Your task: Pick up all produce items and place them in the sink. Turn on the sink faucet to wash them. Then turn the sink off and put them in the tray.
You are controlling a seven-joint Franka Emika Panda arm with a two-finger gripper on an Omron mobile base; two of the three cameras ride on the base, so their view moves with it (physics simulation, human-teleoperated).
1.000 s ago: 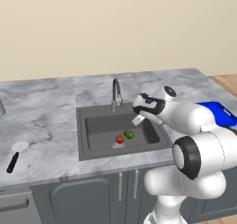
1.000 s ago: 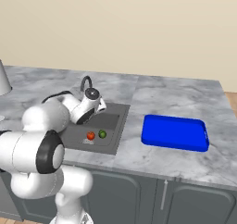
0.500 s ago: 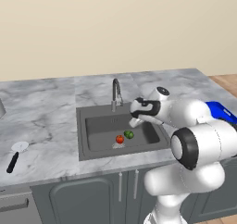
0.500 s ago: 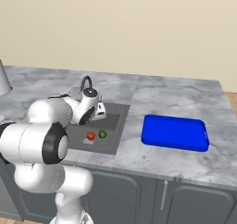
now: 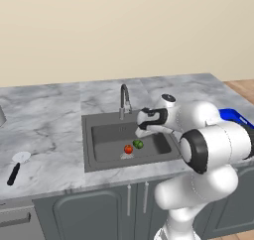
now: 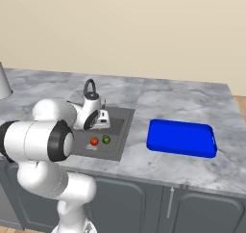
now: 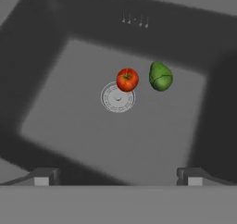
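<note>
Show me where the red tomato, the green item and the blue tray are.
red tomato (image 7: 127, 79): hand view, middle of its top, beside the drain.
green item (image 7: 160, 76): hand view, centre of its skin.
blue tray (image 6: 181, 138): right base view, bare floor of the tray.

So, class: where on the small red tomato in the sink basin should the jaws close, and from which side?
Come straight down onto the small round red tomato and grip across its widest middle. It sits on the drain edge, close beside the green fruit, so line the jaws up clear of that neighbour.
</note>
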